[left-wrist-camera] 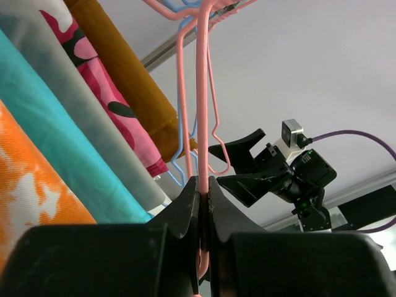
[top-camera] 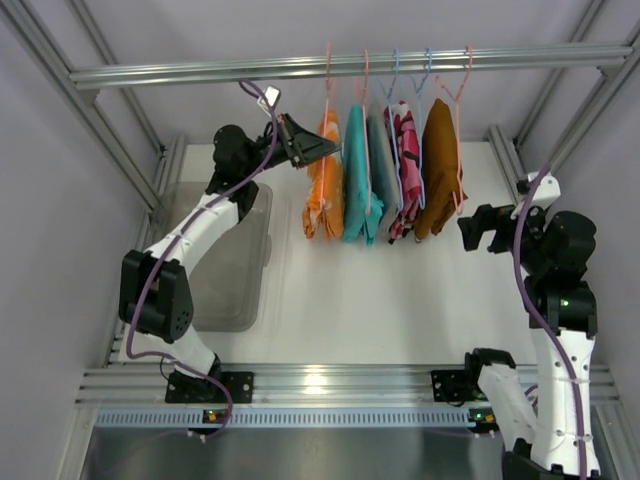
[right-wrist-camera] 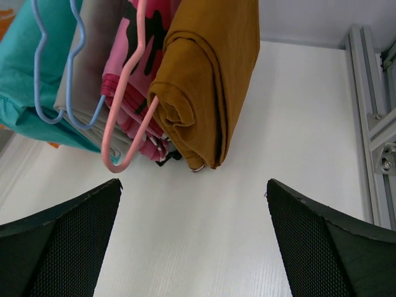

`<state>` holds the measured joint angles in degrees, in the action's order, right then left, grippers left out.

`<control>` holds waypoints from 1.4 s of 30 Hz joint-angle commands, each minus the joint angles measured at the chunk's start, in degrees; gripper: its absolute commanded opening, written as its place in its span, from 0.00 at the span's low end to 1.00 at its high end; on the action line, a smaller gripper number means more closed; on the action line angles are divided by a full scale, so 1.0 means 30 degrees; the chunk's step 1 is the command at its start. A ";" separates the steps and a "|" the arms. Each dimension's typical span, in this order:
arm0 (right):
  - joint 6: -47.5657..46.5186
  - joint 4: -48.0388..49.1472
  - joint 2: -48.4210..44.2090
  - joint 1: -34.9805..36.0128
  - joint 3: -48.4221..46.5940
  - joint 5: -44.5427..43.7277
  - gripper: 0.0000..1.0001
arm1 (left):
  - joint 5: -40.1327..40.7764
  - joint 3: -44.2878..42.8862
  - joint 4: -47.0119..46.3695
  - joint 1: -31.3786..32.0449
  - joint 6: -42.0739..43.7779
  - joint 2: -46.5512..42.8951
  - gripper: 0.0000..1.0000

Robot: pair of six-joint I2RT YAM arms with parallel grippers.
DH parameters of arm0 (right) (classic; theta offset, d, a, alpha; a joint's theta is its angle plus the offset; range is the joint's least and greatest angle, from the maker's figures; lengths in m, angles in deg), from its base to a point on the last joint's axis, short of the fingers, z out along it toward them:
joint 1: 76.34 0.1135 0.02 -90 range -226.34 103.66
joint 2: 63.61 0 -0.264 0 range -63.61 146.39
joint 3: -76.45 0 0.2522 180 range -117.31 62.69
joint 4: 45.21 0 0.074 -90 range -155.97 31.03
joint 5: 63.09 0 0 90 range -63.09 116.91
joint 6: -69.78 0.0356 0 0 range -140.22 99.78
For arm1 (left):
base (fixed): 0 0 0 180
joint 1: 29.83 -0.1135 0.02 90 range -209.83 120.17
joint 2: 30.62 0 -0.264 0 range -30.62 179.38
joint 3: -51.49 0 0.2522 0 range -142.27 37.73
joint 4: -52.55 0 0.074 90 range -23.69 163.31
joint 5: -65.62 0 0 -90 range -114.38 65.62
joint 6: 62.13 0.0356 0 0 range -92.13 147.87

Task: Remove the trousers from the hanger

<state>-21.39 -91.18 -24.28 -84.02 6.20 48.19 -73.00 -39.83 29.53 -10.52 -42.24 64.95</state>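
The orange trousers (top-camera: 324,185) with white blotches hang leftmost on the rail, folded over the salmon-pink hanger (top-camera: 327,90). My left gripper (top-camera: 335,148) is up at their top edge, shut on the hanger's wire. In the left wrist view the pink wire (left-wrist-camera: 203,111) runs straight down between the closed fingers (left-wrist-camera: 185,210), and the trousers (left-wrist-camera: 31,192) fill the lower left. My right gripper (top-camera: 470,228) is open and empty, to the right of the row and below the brown garment (right-wrist-camera: 210,80); its fingers (right-wrist-camera: 62,241) are spread wide over the white table.
On the rail (top-camera: 200,72), right of the trousers, hang a teal garment (top-camera: 357,175), a grey one (top-camera: 383,170), a pink camouflage one (top-camera: 407,160) and the brown one (top-camera: 438,165), on light blue and pink hangers. A clear plastic bin (top-camera: 240,280) sits at the left.
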 commanded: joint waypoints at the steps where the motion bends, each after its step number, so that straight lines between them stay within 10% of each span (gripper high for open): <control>1: 0.0243 0.1126 -0.0132 -0.0310 -0.0975 0.1021 0.99 | 0.0738 -0.2008 -0.2099 -0.0021 -0.0274 -0.2353 0.00; 19: 0.6242 0.4192 0.1593 -0.0106 -0.2613 0.5764 0.99 | 0.1030 0.2792 0.2468 0.1031 0.3062 -0.7917 0.00; 29: 1.3449 0.9878 0.5021 0.8586 -0.4576 0.3017 0.81 | 0.3198 0.5139 0.6486 0.3054 0.6289 -1.1288 0.00; 42: 1.6561 1.2757 1.0237 1.2754 -0.7271 0.1462 0.57 | 0.4634 0.4965 0.6399 0.3465 0.4678 -1.1378 0.00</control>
<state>25.58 -59.46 5.09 -48.09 -11.79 54.25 -60.89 -22.89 59.04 -0.16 -27.68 33.13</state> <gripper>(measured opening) 0.580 0.058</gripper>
